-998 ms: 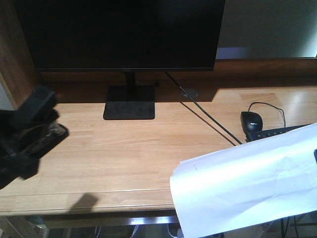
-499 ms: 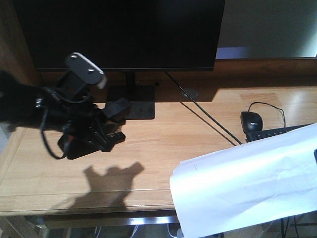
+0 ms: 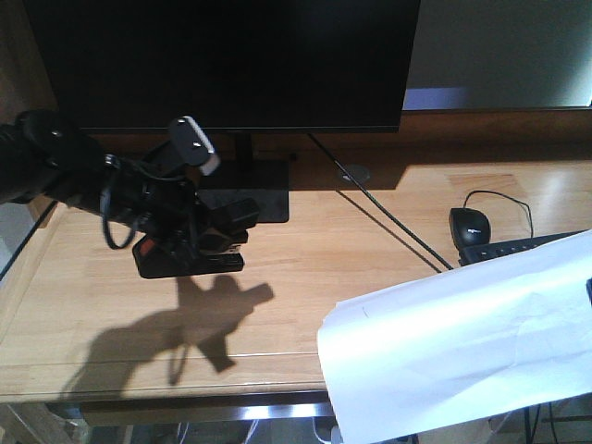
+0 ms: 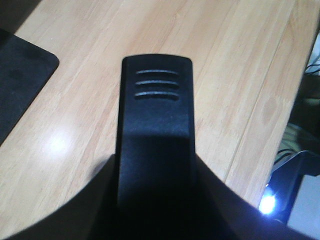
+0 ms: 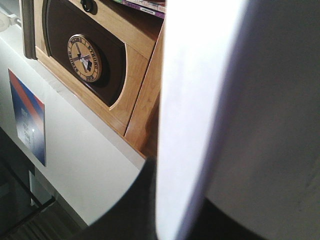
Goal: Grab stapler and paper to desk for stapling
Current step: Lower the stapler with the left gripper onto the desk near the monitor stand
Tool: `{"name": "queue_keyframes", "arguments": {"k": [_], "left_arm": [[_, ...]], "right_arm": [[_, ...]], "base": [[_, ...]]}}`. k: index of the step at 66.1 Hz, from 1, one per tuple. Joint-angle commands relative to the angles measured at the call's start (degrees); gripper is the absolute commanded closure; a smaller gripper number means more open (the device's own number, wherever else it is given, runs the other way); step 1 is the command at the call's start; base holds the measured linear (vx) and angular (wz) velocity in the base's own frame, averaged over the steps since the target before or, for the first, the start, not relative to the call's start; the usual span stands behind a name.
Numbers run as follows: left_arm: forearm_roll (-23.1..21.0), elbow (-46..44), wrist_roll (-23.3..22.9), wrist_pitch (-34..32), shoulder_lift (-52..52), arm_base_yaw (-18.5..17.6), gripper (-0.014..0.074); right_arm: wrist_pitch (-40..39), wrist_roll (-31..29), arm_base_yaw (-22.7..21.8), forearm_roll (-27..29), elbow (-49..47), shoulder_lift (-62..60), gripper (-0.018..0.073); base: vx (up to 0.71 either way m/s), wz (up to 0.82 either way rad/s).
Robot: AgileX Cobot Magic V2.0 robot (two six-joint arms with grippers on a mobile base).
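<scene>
The left gripper (image 3: 199,242) clamps the stapler (image 3: 171,261) beside the monitor base (image 3: 242,192) at far left, open desk (image 3: 305,277) running right to the paper (image 3: 462,342), which is pinched by the right gripper (image 5: 185,215) and overhangs the near edge.

Black monitor (image 3: 231,60), mouse (image 3: 469,225), round clock (image 5: 84,57)

In the front view the bench (image 3: 370,268) is lit strongly from the back, a hard dark shadow of the left arm (image 3: 55,171) is thrown toward the front edge, and the paper (image 3: 462,351) is blown out to bluish white. In the left wrist view the stapler (image 4: 155,125) is underexposed and softly focused, and a glare spot is seen on the wood. In the right wrist view the paper is blurred close to the lens.
</scene>
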Motion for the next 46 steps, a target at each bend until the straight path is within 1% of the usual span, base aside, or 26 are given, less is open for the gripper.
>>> {"name": "queue_keyframes", "arguments": {"k": [1,5,14,17,23,30,34,46], "left_arm": [[-11.54,-2.09,10.85,5.37,-1.35,4.33,0.0603],[-14.96,-2.09,16.23,8.77,-0.22,6.77,0.0603],[-20.47,-2.09,23.70,12.20,2.82,11.98,0.0603],[-21.67,-2.09,26.33,13.36,3.88,13.36,0.0603],[-24.54,-2.14,33.24,16.16,6.35,15.56,0.0603],[-26.34,-3.06,39.88,19.32,10.00,16.66,0.0603],[-26.89,-4.10,41.30,20.99,12.03,16.65,0.0603],[-27.02,-8.54,41.31,23.27,17.42,16.59,0.0603]], "right_arm": [[-3.40,-0.27,0.13,0.98,0.15,0.23,0.0564],[-3.40,-0.27,0.13,0.98,0.15,0.23,0.0564],[-3.40,-0.27,0.13,0.98,0.15,0.23,0.0564],[-3.40,-0.27,0.13,0.98,0.15,0.23,0.0564],[-3.40,-0.27,0.13,0.98,0.15,0.23,0.0564],[-3.40,-0.27,0.13,0.98,0.15,0.23,0.0564],[-3.40,-0.27,0.13,0.98,0.15,0.23,0.0564],[-3.40,-0.27,0.13,0.98,0.15,0.23,0.0564]], "base": [[0.00,0.00],[0.00,0.00],[0.00,0.00],[0.00,0.00],[0.00,0.00],[0.00,0.00],[0.00,0.00],[0.00,0.00]]}}
